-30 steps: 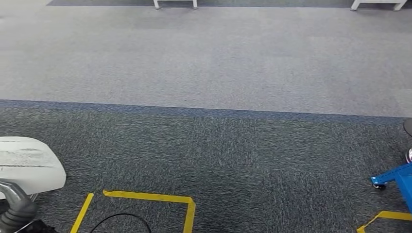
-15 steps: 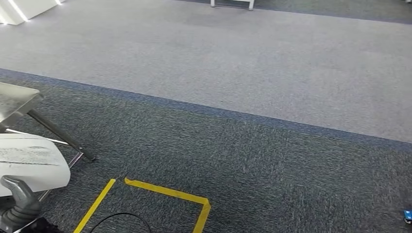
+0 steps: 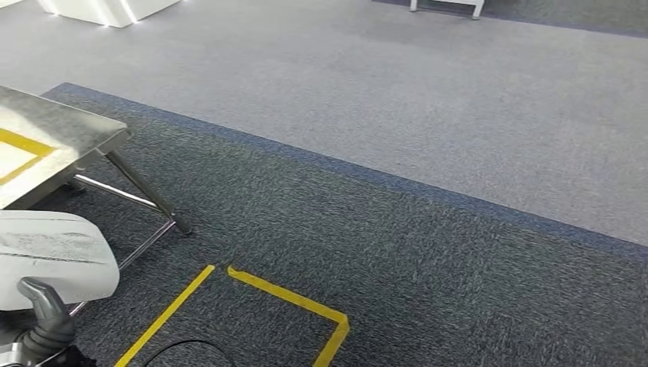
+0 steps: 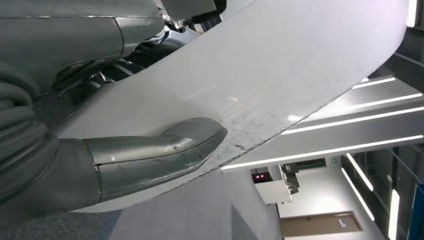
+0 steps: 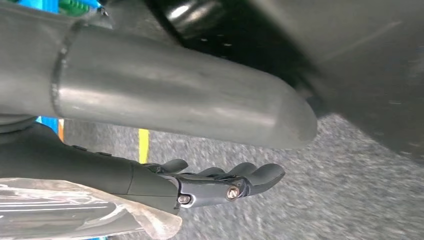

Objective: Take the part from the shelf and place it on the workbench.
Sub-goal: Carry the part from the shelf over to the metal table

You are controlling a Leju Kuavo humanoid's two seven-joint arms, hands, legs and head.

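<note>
Grey carpet is spreading out ahead, with a steel counter (image 3: 65, 134) coming in at about nine o'clock, likely the drop-off. Below it, at seven o'clock, the left robot hand (image 3: 42, 325) is clamping on the white part (image 3: 53, 256), thumb (image 4: 155, 152) pressing its flat face so it is not slipping in transit. Yellow floor tape (image 3: 294, 302) is marking a standing spot at six o'clock. Off right, the right robot hand (image 5: 220, 182) is hanging with fingers loosely extended, holding nothing.
</note>
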